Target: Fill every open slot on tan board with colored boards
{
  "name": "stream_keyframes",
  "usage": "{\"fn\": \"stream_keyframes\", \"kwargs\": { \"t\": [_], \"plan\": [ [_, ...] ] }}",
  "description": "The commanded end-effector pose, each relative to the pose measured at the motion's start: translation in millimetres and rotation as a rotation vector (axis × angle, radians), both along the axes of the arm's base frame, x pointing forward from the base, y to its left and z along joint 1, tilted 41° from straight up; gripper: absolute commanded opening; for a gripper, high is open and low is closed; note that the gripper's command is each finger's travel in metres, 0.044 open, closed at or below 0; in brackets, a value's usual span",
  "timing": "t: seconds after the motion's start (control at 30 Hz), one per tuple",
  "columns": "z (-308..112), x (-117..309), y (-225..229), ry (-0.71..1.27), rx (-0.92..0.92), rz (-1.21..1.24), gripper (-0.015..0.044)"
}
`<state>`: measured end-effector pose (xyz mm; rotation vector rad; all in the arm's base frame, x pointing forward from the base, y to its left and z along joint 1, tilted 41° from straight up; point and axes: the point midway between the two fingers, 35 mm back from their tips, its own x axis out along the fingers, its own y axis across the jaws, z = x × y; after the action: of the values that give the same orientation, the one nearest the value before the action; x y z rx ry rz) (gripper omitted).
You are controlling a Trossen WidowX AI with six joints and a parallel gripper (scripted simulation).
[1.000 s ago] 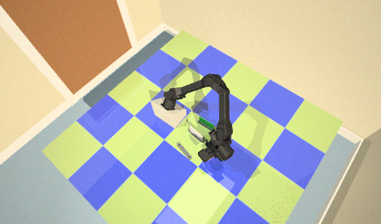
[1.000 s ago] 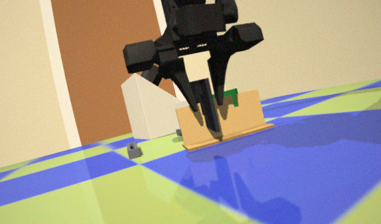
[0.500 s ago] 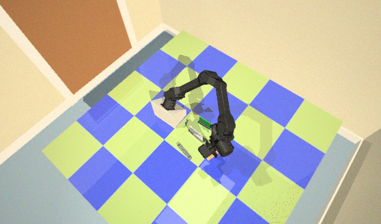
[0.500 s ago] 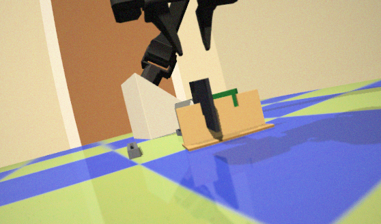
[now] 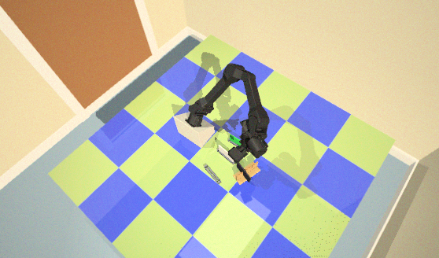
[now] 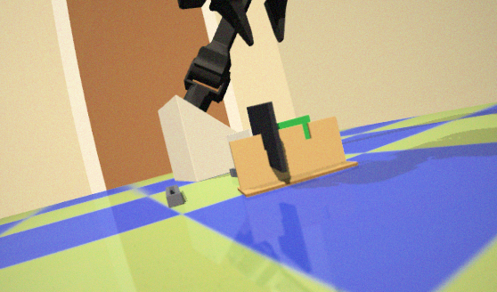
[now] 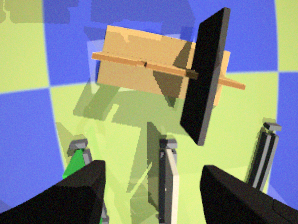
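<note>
Walls [image 5: 297, 39] [image 6: 412, 58] of pale cream and a brown door [image 5: 81, 47] [image 6: 136, 89] stand behind the checkered surface [image 5: 167, 189] [image 6: 123, 249] [image 7: 250, 30], blue and lime squares with soft reflections and shadows. The black arm [image 5: 254, 94] [image 6: 209, 67] rises from a pale wedge-shaped block [image 5: 195, 131] [image 6: 185, 147]; the exterior view cuts off its upper part. The gripper [image 5: 244, 151] [image 6: 265, 43] [image 7: 153, 173] has its fingers apart with nothing between them, above the boards, its tips well apart from the tan board. From the top, the wrist hides the fingers.

The tan board [image 5: 254, 169] [image 6: 323, 142] [image 7: 120, 60] stands on its flat foot, partly covered by the black board [image 5: 244, 173] [image 6: 262, 120] [image 7: 205, 75], which sits upright and crosswise in one slot. Its notch is hidden, so I cannot tell whether it is fully down. The other slot is open, and green shows through it from outside.

Near the tan board, the white board [image 5: 226, 153] [image 6: 239, 134] [image 7: 173, 190] and green board [image 5: 234, 139] [image 6: 297, 121] [image 7: 75, 165] stand in holders, the green one partly behind a finger in the wrist view. Room lies between the white board and the vacant gray holder [image 5: 212, 174] [image 6: 175, 197] [image 7: 262, 159].
</note>
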<state>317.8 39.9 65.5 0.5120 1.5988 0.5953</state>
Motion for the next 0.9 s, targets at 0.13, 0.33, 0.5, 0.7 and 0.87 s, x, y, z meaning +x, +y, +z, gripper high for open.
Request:
{"fn": "stream_keyframes", "kwargs": {
  "t": [0.13,0.33,0.5,0.7,0.87],
  "plan": [
    [39,-83,18,-0.062,0.020,0.121,0.0186],
    [49,-136,28,-0.101,0.035,0.192,0.0186],
    [47,-138,29,-0.102,0.035,0.194,0.0186],
    [-3,-141,67,-0.104,0.037,0.194,0.0186],
    [-5,-143,68,-0.104,0.038,0.194,0.0186]
  ]
}}
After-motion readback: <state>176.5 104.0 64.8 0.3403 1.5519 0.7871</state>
